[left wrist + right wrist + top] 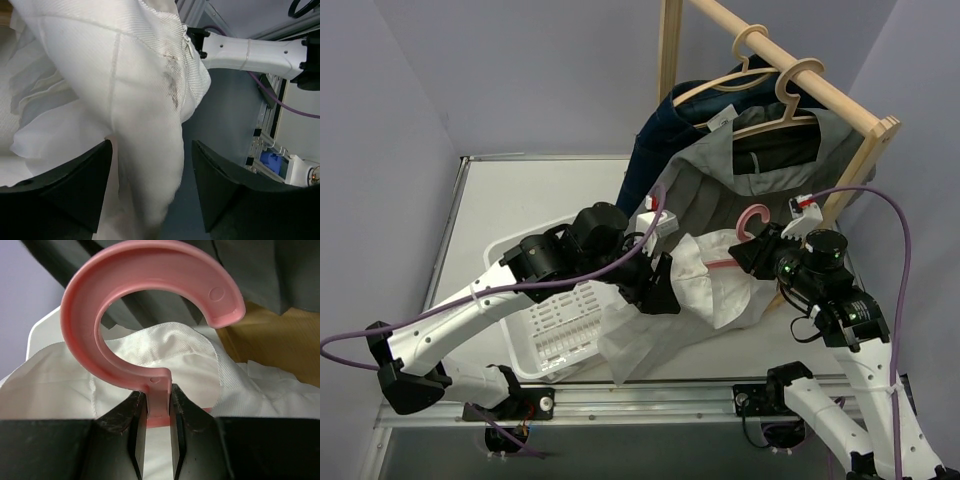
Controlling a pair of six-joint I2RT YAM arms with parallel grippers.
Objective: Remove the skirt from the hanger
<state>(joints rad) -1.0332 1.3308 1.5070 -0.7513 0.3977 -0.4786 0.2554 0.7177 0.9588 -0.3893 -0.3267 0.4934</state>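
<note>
The white skirt [705, 290] hangs on a pink hanger whose hook [752, 216] sticks up above its waistband. My right gripper [752, 252] is shut on the hanger's neck just under the hook; in the right wrist view the two fingers [135, 415] pinch the pink stem [160, 395], with the skirt's waistband [165, 347] behind. My left gripper [660, 285] is at the skirt's left side. In the left wrist view its jaws [151, 145] stand wide open, and a fold of white skirt fabric [140, 125] hangs between them, not clamped.
A white slotted basket [545, 335] lies under the left arm, with the skirt's hem draped over its edge. Behind is a wooden rack [865, 115] with wooden hangers [790, 85] carrying a grey garment [720, 170] and dark jeans [655, 145]. The table's metal front rail [650, 400] is below.
</note>
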